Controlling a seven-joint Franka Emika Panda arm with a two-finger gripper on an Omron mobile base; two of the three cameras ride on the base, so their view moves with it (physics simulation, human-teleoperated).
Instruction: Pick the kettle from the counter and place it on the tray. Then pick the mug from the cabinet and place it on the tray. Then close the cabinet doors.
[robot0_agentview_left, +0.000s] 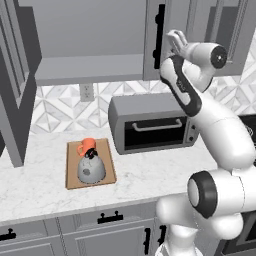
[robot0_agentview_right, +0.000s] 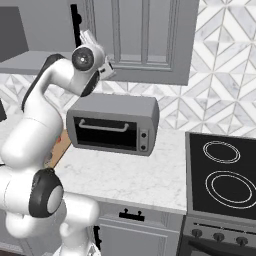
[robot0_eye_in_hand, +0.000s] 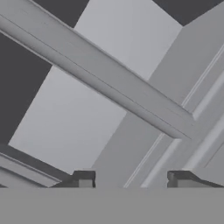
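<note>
Left base view shows the kettle and mug on the tray, so closing the cabinet doors is the step in hand. The hand, released, fingers apart, sits by the right door's edge. Next it must push the left door shut; the toaster oven crowds below.

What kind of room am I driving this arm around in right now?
A rendered home kitchen, by the look of it: a marble-patterned counter with a toaster oven on it, a black stovetop beside it, and grey wall cabinets above. The kettle and mug sit on a wooden tray.
</note>
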